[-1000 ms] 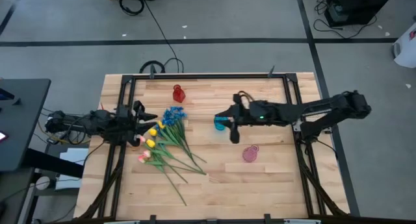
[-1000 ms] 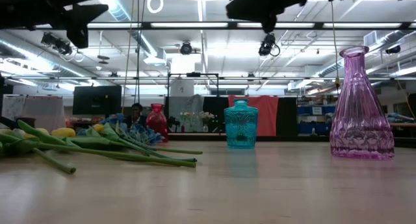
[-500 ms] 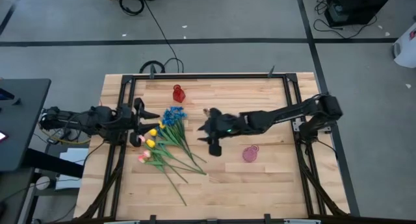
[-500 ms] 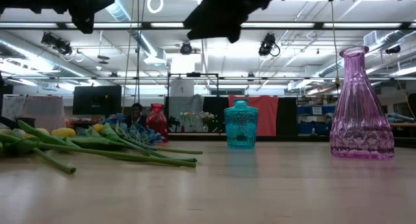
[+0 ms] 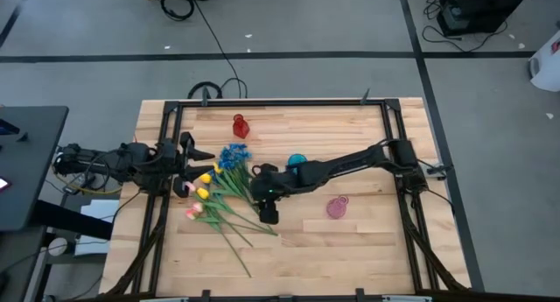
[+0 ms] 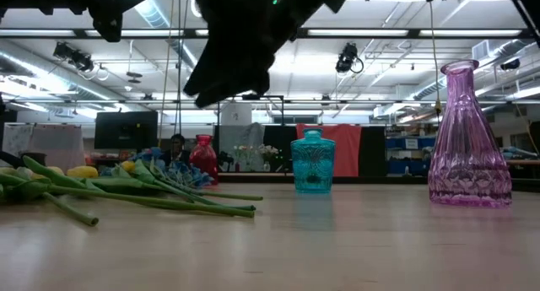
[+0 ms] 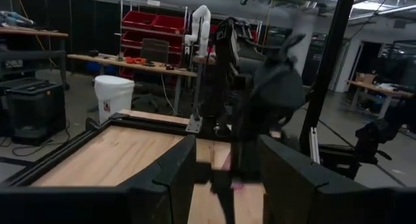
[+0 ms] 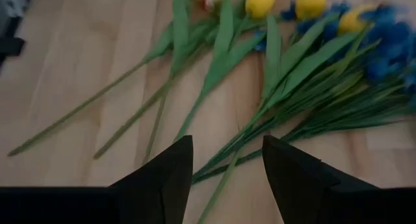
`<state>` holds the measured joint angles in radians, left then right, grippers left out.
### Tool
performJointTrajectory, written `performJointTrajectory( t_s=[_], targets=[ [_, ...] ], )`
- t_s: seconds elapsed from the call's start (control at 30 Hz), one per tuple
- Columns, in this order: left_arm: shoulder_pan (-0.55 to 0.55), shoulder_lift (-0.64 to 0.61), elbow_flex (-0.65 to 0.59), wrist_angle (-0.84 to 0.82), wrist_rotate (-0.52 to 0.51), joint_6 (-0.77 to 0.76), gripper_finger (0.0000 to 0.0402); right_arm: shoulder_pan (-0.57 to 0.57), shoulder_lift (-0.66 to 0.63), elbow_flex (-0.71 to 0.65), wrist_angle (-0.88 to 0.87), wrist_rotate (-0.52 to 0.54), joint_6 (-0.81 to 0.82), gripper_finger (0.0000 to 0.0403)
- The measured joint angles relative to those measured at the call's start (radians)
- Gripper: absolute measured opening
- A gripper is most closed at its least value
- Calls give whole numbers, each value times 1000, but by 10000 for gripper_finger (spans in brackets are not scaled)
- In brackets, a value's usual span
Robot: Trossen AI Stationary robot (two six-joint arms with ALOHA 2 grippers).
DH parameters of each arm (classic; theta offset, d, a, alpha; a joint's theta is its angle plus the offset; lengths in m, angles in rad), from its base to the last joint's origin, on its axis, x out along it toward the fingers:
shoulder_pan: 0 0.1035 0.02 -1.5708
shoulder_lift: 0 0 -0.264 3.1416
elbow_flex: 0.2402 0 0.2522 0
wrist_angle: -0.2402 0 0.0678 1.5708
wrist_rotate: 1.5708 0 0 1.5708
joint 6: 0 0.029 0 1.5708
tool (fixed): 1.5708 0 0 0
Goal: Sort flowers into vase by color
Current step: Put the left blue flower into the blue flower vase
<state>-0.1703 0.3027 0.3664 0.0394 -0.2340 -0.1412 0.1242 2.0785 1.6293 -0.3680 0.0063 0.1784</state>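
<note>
We see the flowers [image 5: 220, 193] lying in a loose heap on the wooden table [image 5: 350, 236], left of the middle in the high view. Their blue blossoms [image 5: 234, 155] sit at the upper end of the heap, the yellow tulips [image 5: 205, 178] just left of them, the pink tulips [image 5: 194, 212] lower left, and the green stems fan down toward the lower right.

Our right gripper [image 5: 256, 189] reaches across from the right side of the frame and hangs over the stems near the middle of the table. In its wrist view its two fingers [image 8: 162, 175] stand wide apart with nothing between them, and the stems and tulip heads lie beneath.

Our left gripper [image 5: 194, 156] waits at the left edge of the table, just left of the blossoms. Its fingers [image 7: 174, 169] are spread apart and empty.

The red vase [image 5: 240, 125] stands in the upper part of the table above the flowers. The teal vase [image 5: 297, 161] shows just above the right arm, near the centre. The pink vase [image 5: 337, 207] stands lower right of centre, well apart from the flowers. In the low view a person [image 6: 177, 148] shows far behind the table.
</note>
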Motion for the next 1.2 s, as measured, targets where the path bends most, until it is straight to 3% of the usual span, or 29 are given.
performJointTrajectory(
  t_s=[0.33, 0.57, 0.77, 1.2],
  targets=[
    [0, 0, 0, -9, 0, -43, 168, -2, 165, 147, -63, 8, 40, 196],
    [0, 0, 0, -17, 0, -32, 168, 5, 244, 184, -59, 110, 16, 189],
    [0, 0, 0, -17, 0, -21, 168, 0, 261, 184, -60, 142, 39, 167],
    [0, 8, 0, -20, -1, -20, 168, -14, 293, 184, -41, 105, 55, 104]
  ],
)
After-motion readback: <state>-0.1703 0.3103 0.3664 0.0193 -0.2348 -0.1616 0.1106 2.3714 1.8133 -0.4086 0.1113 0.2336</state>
